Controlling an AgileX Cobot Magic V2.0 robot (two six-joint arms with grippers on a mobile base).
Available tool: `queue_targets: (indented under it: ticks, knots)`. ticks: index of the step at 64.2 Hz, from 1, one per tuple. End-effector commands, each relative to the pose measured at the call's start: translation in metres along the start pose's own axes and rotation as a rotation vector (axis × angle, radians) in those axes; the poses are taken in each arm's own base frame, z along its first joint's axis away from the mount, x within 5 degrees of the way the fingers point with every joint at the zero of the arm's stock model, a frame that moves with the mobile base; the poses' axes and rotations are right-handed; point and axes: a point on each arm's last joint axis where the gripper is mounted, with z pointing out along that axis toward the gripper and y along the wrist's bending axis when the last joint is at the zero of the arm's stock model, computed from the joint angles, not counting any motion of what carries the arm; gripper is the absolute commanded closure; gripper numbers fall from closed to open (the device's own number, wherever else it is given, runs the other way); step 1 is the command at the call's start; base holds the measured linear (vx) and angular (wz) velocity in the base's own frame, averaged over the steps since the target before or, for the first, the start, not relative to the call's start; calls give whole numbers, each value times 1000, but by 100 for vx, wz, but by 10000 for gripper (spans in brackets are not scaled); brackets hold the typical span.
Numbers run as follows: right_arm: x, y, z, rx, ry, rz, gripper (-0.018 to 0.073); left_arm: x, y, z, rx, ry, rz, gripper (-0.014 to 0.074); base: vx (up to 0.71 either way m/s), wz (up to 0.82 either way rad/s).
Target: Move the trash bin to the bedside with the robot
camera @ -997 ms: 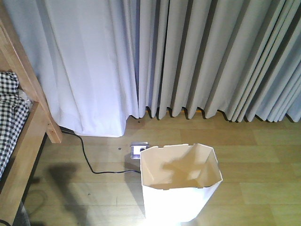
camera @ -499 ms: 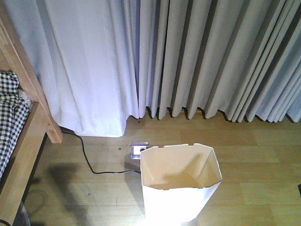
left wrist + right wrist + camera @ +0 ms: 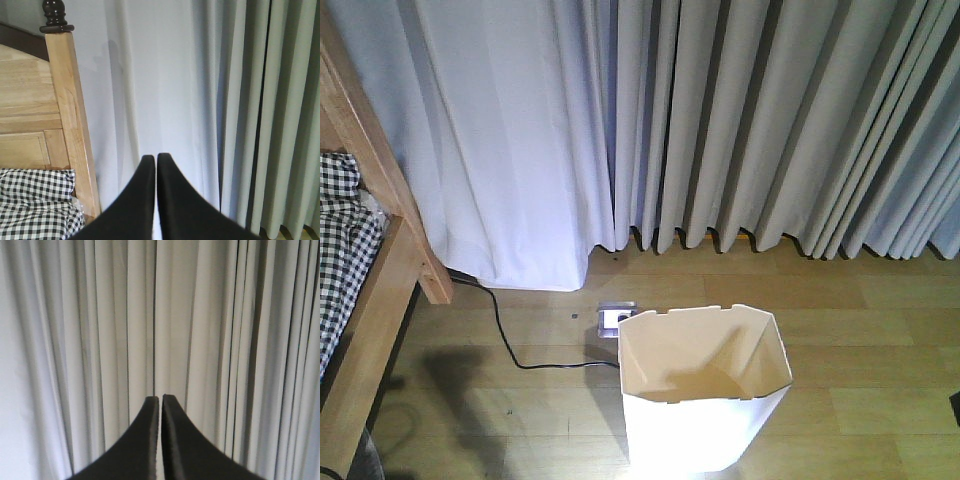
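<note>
The tall white trash bin [image 3: 705, 390] stands on the wooden floor at the bottom middle of the front view, cream-white inside and empty. The bed [image 3: 360, 280], with a light-brown wooden frame and black-and-white checked bedding, is at the left edge, well left of the bin; it also shows in the left wrist view [image 3: 45, 150]. My left gripper [image 3: 156, 159] is shut and empty, held high and pointing at the curtain beside the bedpost. My right gripper [image 3: 160, 399] is shut and empty, pointing at the curtain. A small dark part shows at the front view's right edge [image 3: 956, 408].
Grey-white curtains [image 3: 720, 120] hang across the back down to the floor. A floor socket [image 3: 616, 318] lies just behind the bin, and a black cable [image 3: 510, 340] runs from it left toward the bed. Wooden floor [image 3: 880, 340] lies right of the bin.
The arm-shaped shadow inside the bin has shrunk and withdrawn. A dark part has come in at the front view's right edge. The bin and bed have not moved.
</note>
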Motion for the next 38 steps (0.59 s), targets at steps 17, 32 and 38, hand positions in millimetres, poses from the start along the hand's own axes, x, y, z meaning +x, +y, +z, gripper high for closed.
queue_targets:
  ticks: [17,32,38]
  knots:
    - [-7,0,-1,0,-85,14,568,-4,0,-1,7,-76,-23,603,0,0]
    - [-7,0,-1,0,-85,14,568,-4,0,-1,7,-76,-23,603,0,0]
    - [-7,0,-1,0,-85,14,568,-4,0,-1,7,-76,-23,603,0,0]
